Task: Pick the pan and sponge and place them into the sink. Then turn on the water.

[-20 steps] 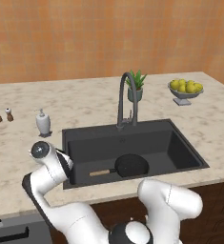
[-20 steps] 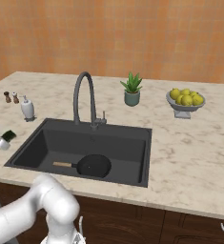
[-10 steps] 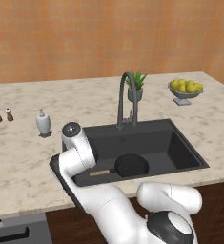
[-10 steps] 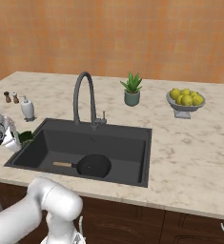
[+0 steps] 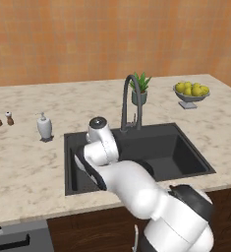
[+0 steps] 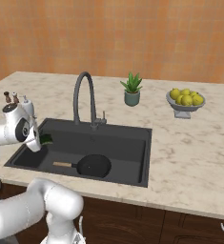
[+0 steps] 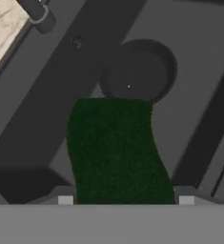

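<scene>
Green and fuzzy, the sponge (image 7: pixel 117 152) is sitting clamped between my gripper's (image 7: pixel 122 200) two fingers, which are pressing on its sides. I am holding it in the air above the left end of the dark grey sink (image 6: pixel 127 164), where a sliver of it (image 6: pixel 46 139) is showing beside the white hand. Below it, the black pan (image 6: pixel 93 166) is lying on the basin floor, its pale wooden handle pointing left. The gooseneck faucet (image 6: pixel 83 98) is standing at the back rim, and I am seeing no stream under it.
</scene>
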